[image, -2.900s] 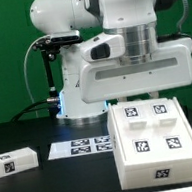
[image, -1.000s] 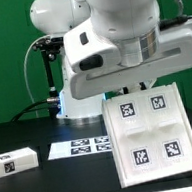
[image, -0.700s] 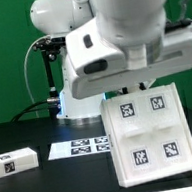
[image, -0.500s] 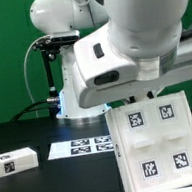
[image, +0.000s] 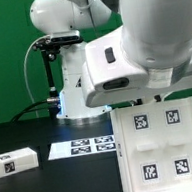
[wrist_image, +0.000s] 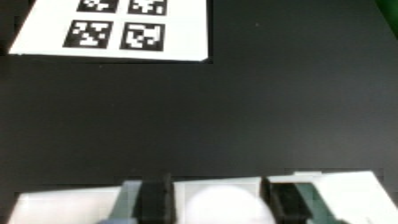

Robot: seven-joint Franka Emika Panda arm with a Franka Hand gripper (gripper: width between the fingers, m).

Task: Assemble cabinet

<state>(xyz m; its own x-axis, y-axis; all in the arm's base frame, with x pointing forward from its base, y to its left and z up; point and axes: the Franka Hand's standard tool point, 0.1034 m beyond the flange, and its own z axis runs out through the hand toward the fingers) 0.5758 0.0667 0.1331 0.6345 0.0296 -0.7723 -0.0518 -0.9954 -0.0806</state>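
Note:
The cabinet (image: 160,142) is a white box whose face carries several black-and-white tags. It stands tilted up at the exterior view's right, its tagged face turned to the camera. My gripper (image: 149,99) grips its upper edge from above, largely hidden under the big white hand. In the wrist view the two dark fingers (wrist_image: 151,200) close on a white rounded part of the cabinet (wrist_image: 217,202), with the gripper (wrist_image: 217,198) midway. A separate small white block with two tags lies on the black table at the exterior view's left.
The marker board (image: 82,147) lies flat on the table in front of the white robot pedestal (image: 80,102); it also shows in the wrist view (wrist_image: 116,30). A black stand with cables (image: 47,67) rises behind at the left, before a green backdrop.
The cabinet has swung from lying tilted to standing more upright and has shifted toward the exterior view's right with the hand. The small block and the marker board have not moved.

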